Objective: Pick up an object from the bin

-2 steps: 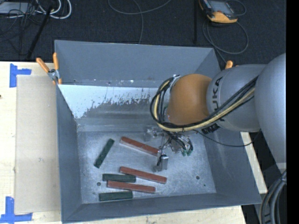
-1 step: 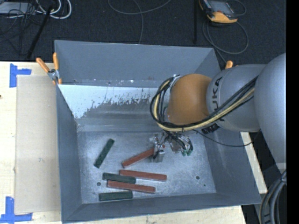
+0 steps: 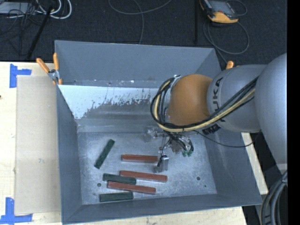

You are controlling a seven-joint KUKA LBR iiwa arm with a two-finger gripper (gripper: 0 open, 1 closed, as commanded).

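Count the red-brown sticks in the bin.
3. The top stick lies mid-floor, its right end by the gripper; the middle stick just below it; the bottom stick below that. The arm could hide more.

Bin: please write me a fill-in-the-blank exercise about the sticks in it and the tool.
1. The bin holds ___ brown sticks.
2. The tilted stick at the left is dark ___.
3. The tool is at the ___ end of the top brown stick.

Missing words: three; green; right.
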